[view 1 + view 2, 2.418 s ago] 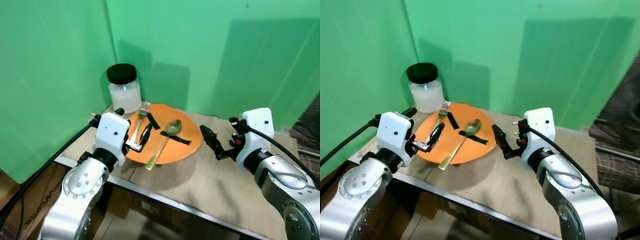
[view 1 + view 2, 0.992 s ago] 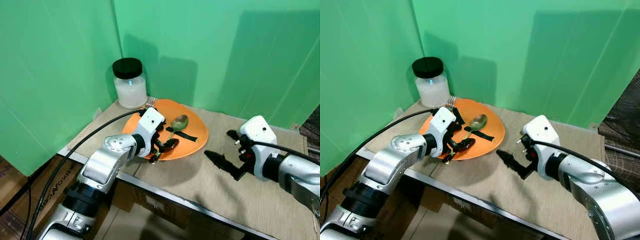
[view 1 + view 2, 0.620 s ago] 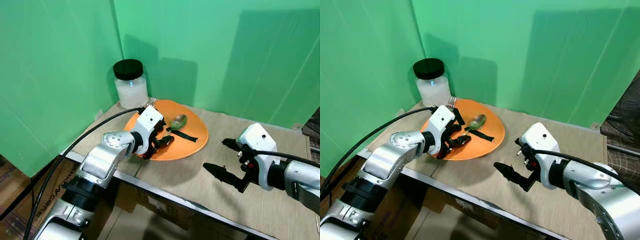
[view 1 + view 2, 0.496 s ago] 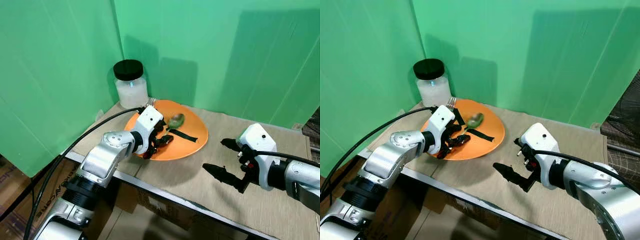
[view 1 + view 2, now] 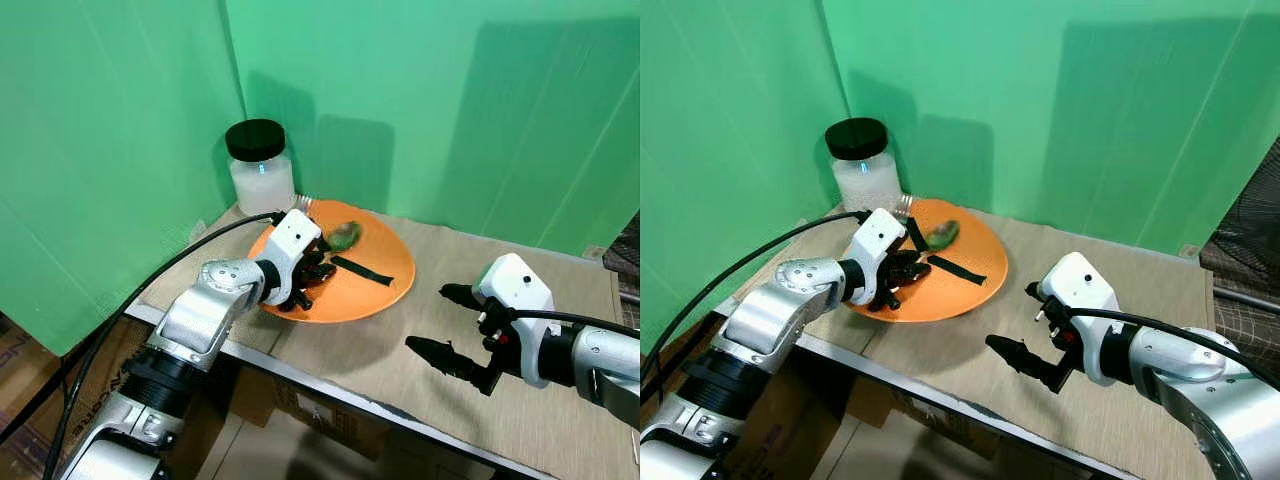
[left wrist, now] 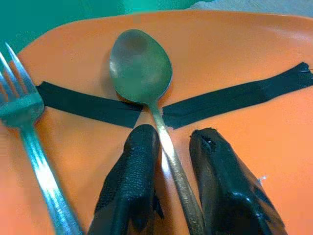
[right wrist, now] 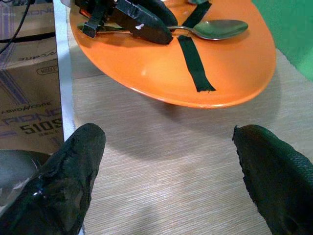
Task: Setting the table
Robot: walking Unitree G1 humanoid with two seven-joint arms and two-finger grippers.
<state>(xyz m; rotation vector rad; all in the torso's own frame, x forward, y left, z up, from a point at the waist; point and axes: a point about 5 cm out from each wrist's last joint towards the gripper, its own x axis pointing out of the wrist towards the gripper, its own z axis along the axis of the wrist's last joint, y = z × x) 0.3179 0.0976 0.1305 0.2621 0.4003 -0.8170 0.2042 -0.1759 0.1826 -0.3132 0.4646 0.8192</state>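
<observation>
Green backdrop walls [image 5: 420, 110] close in the corner behind both grippers, meeting just beyond the left one. Below them the surface [image 5: 560, 400] spreads out, covered with a beige woven cloth and edged at the front with a metal strip. A cardboard box [image 7: 27, 117] stands under that front edge, below the left gripper.

An orange plate [image 5: 385, 285] sits on the surface directly under the left gripper and well to the left of the right gripper. A jar [image 5: 262, 168] with a black lid and a white filling stands in the corner just behind the left gripper, next to the plate's far rim.

The left gripper [image 6: 168, 196] reaches in over the plate from its near side, its two black fingers [image 6: 134, 181] closed in narrowly on the handle of a spoon [image 6: 142, 68], one finger on each side of it. The spoon's bowl points away from the gripper toward the far rim. Two strips of black tape [image 6: 230, 98] lie on the plate to either side of the spoon's neck, just ahead of the fingertips. A fork [image 6: 22, 105] lies on the plate beside the same gripper, its tines level with the spoon's bowl.

The right gripper [image 5: 450, 325] hangs low over the bare cloth, its fingers spread wide and holding nothing, pointing toward the plate.
</observation>
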